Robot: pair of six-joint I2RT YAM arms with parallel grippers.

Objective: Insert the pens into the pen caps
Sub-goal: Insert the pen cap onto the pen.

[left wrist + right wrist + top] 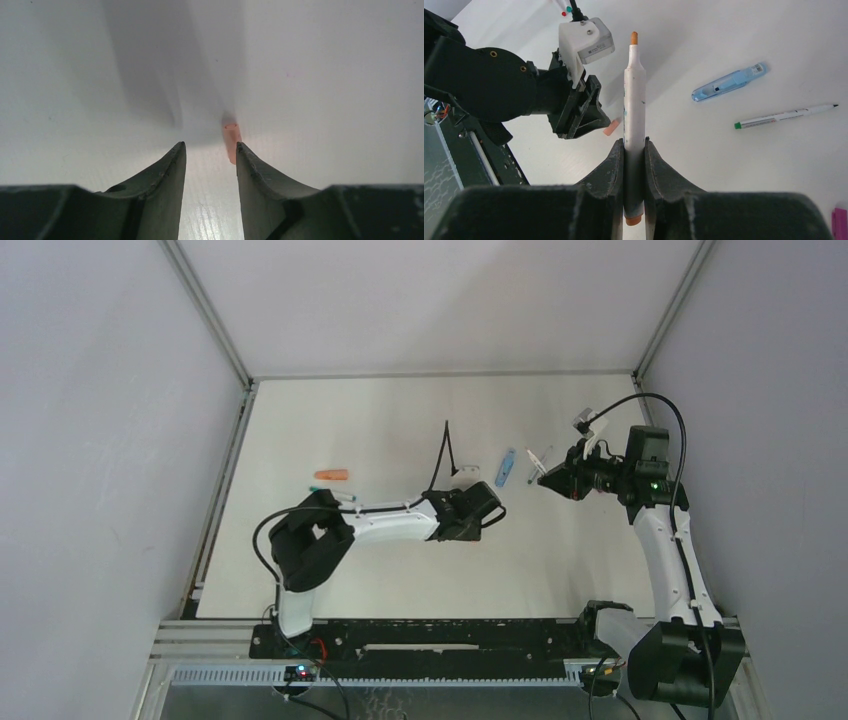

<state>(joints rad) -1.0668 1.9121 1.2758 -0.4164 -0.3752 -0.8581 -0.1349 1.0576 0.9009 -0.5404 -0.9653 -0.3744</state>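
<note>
My right gripper [635,141] is shut on a white pen [634,90] with an orange tip, held above the table [400,420] and pointing towards the left arm. In the top view the right gripper [543,478] hangs right of centre. A small salmon pen cap [231,142] lies on the table just beyond the right fingertip [242,150] of my left gripper [209,145]. The left jaws stand apart with nothing between them. The right wrist view shows the same cap [611,126] at the left gripper's tips [589,120].
A light blue pen-shaped tool and a thin white pen with a green end [784,116] lie right of the held pen. A magenta cap [839,222] sits at the frame's corner. An orange piece [332,475] and a teal-tipped pen [345,498] lie by the left arm.
</note>
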